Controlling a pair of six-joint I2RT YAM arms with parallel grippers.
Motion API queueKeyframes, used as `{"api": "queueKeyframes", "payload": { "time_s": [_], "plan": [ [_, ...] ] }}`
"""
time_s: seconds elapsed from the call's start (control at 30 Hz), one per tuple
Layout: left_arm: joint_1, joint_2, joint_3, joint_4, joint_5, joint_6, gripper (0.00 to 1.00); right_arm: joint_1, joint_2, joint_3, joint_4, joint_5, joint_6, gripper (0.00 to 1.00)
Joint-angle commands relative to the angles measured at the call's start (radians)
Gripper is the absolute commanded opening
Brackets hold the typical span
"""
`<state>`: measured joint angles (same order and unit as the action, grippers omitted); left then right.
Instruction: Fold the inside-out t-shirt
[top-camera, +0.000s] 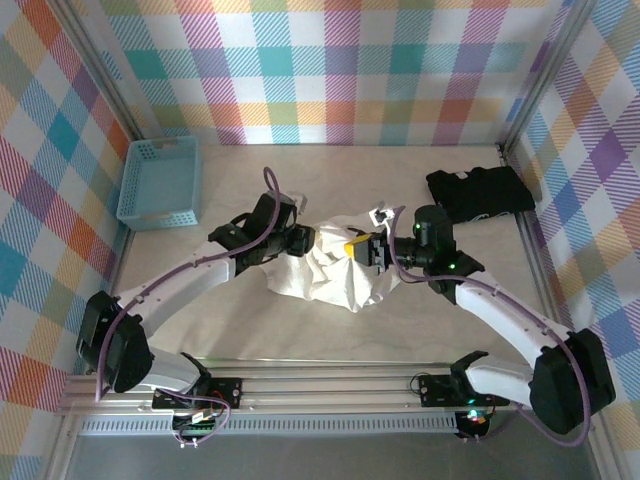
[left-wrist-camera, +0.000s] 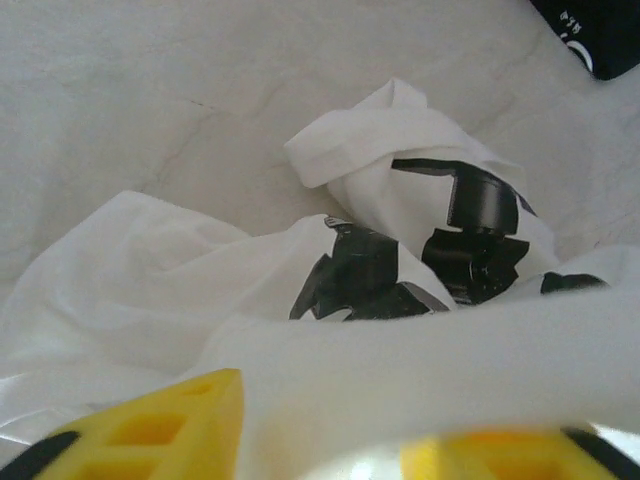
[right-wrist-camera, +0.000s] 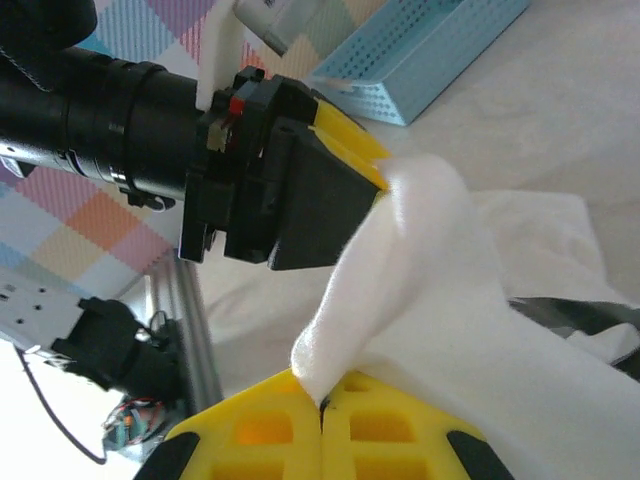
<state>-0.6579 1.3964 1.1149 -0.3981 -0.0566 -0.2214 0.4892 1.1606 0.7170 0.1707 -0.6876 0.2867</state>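
Mid-table, between your two arms, the white cotton t-shirt (top-camera: 335, 280) with a black print lies bunched in a wrinkled heap, nowhere near flat. It sits on the pale table (top-camera: 400, 330), well apart from the light blue perforated plastic basket (top-camera: 160, 180) at the far left and the black folded garment (top-camera: 480, 192) at the far right.

Your left gripper (left-wrist-camera: 330, 420) has its yellow jaws standing apart, with a thick roll of shirt draped across the gap. The cloth looks to rest on them rather than being clamped, so count that side as loose. Your right gripper (right-wrist-camera: 322, 405) has its jaws pressed together on a thin ridge of white cloth, which rises from the pinch as a band toward the left one.

Expect the shirt to be light, soft and limp. It will sag, fold on itself and trail wherever you do not lift it, and a thin pinch may slip out. I judge the folding has barely begun, since no hem, sleeve or collar is laid out. Take hold at an edge you can identify, ideally a shoulder seam or a hem corner. Keep the two grips well apart so the fabric hangs open instead of clumping. Which part the right jaws have, I cannot tell.
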Motion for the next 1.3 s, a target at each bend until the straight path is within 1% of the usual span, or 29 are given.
{"api": "queueKeyframes", "payload": {
  "time_s": [0.0, 0.07, 0.13, 0.17, 0.2, 0.27, 0.37, 0.43, 0.47, 0.6, 0.8, 0.9, 1.13, 1.23, 1.27],
  "plan": [
    [-0.004, -0.109, -0.058, 0.013, 0.034, -0.012, 0.52, -0.018, 0.031, -0.010, 0.150, -0.104, 0.096, 0.00],
    [-0.017, -0.179, -0.119, 0.030, 0.063, -0.008, 0.57, -0.027, 0.051, -0.010, 0.179, -0.112, 0.126, 0.00],
    [-0.027, -0.246, -0.176, 0.061, 0.117, -0.002, 0.58, -0.032, 0.062, -0.008, 0.196, -0.124, 0.136, 0.00],
    [-0.031, -0.271, -0.205, 0.088, 0.161, 0.000, 0.57, -0.034, 0.065, -0.004, 0.193, -0.126, 0.136, 0.00],
    [-0.032, -0.288, -0.228, 0.110, 0.225, 0.003, 0.54, -0.035, 0.069, -0.001, 0.189, -0.127, 0.134, 0.00],
    [-0.032, -0.299, -0.262, 0.216, 0.352, -0.005, 0.44, -0.038, 0.071, 0.002, 0.184, -0.130, 0.131, 0.00],
    [-0.032, -0.249, -0.257, 0.298, 0.512, -0.029, 0.35, -0.040, 0.070, 0.005, 0.170, -0.126, 0.124, 0.00],
    [-0.032, -0.195, -0.234, 0.326, 0.594, -0.044, 0.33, -0.040, 0.065, 0.008, 0.157, -0.119, 0.116, 0.00],
    [-0.031, -0.166, -0.224, 0.334, 0.615, -0.049, 0.33, -0.040, 0.064, 0.009, 0.151, -0.116, 0.113, 0.00],
    [-0.022, -0.097, -0.192, 0.341, 0.623, -0.055, 0.35, -0.041, 0.061, 0.012, 0.138, -0.112, 0.103, 0.00],
    [0.011, -0.020, -0.162, 0.384, 0.666, -0.079, 0.36, -0.044, 0.056, 0.008, 0.138, -0.112, 0.096, 0.00],
    [0.027, 0.000, -0.156, 0.402, 0.683, -0.087, 0.37, -0.045, 0.050, 0.003, 0.130, -0.109, 0.088, 0.00],
    [0.060, 0.028, -0.145, 0.450, 0.737, -0.110, 0.43, -0.047, 0.043, 0.000, 0.126, -0.107, 0.085, 0.00],
    [0.061, 0.041, -0.140, 0.457, 0.755, -0.114, 0.43, -0.047, 0.039, -0.003, 0.126, -0.107, 0.085, 0.00],
    [0.061, 0.044, -0.142, 0.466, 0.763, -0.117, 0.40, -0.047, 0.037, -0.003, 0.125, -0.106, 0.085, 0.00]
  ]
}}
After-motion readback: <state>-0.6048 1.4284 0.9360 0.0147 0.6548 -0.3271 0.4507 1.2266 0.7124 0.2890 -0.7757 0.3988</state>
